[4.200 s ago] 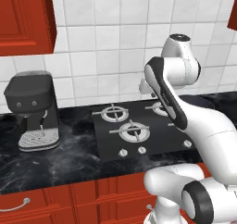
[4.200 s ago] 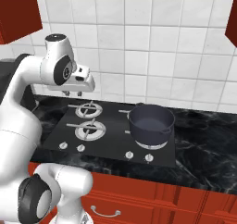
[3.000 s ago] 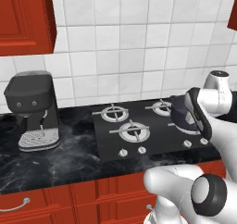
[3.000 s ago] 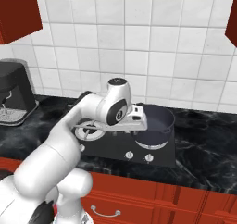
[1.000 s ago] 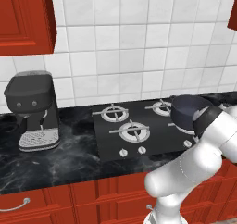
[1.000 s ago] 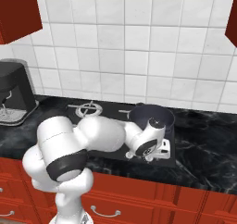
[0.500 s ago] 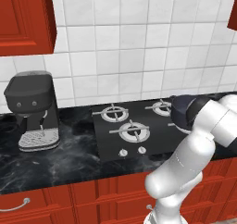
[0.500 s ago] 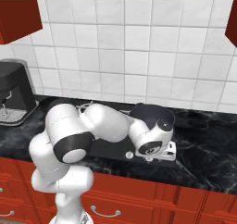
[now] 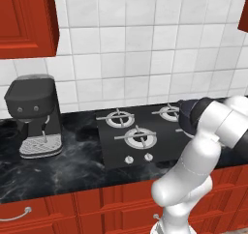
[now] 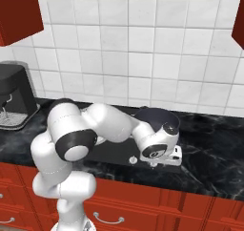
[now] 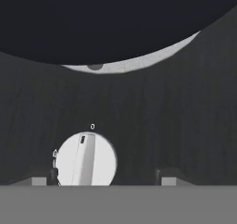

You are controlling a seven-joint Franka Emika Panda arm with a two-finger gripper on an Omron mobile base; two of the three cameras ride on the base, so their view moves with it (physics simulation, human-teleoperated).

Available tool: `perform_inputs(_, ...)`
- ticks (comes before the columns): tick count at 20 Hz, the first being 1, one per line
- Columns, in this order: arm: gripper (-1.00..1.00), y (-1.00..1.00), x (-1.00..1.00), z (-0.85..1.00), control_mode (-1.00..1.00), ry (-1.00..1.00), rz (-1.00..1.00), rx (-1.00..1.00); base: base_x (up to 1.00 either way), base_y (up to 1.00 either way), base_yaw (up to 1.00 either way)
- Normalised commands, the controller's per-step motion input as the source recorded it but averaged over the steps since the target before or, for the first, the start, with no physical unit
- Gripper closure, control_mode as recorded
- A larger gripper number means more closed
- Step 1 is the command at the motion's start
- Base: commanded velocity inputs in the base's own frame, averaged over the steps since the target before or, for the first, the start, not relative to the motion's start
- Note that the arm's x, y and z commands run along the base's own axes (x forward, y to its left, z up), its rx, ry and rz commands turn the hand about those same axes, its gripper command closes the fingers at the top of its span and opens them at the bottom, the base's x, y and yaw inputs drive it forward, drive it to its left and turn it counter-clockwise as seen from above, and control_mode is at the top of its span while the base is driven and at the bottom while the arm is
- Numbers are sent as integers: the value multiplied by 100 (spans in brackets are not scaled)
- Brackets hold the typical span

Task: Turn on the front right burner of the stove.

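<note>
The hand view looks straight down on the glossy black stove (image 11: 185, 126). A small round silver knob (image 11: 86, 159) lies there, its bar pointing at the "0" mark. My gripper (image 11: 104, 180) is open just above it, and the knob sits between the fingertips (image 11: 39, 180), nearer the left one. Above the knob, a sliver of the front right burner's pale ring (image 11: 139, 62) shows under a dark pot (image 11: 115, 19). In the right base view my hand (image 10: 162, 153) hangs over the stove's (image 10: 112, 151) front right edge.
A dark grey coffee machine (image 9: 34, 114) stands on the black marble counter to the stove's left. Bare burners (image 9: 139, 137) and two left knobs (image 9: 128, 159) show in the left base view. Red cabinets hang above and white tiles line the wall behind.
The arm swung from above the back of the stove down to its front right edge. Over the last second the hand rose slightly over the knobs.
</note>
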Motion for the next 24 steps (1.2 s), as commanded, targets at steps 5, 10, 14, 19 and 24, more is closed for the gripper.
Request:
perform_inputs(5, 100, 26, 3, -19, -100, -3, 0, 0, 0, 0, 0)
perform_inputs(10, 100, 61, 0, -13, -100, -7, 1, 0, 0, 0, 0)
perform_inputs(14, 100, 49, 0, -19, -100, 0, 3, 0, 0, 0, 0)
perform_inputs(19, 100, 57, 0, -13, -100, -8, 20, -8, 0, 0, 0)
perform_inputs(24, 100, 28, 0, -20, -100, -18, 28, -10, 0, 0, 0)
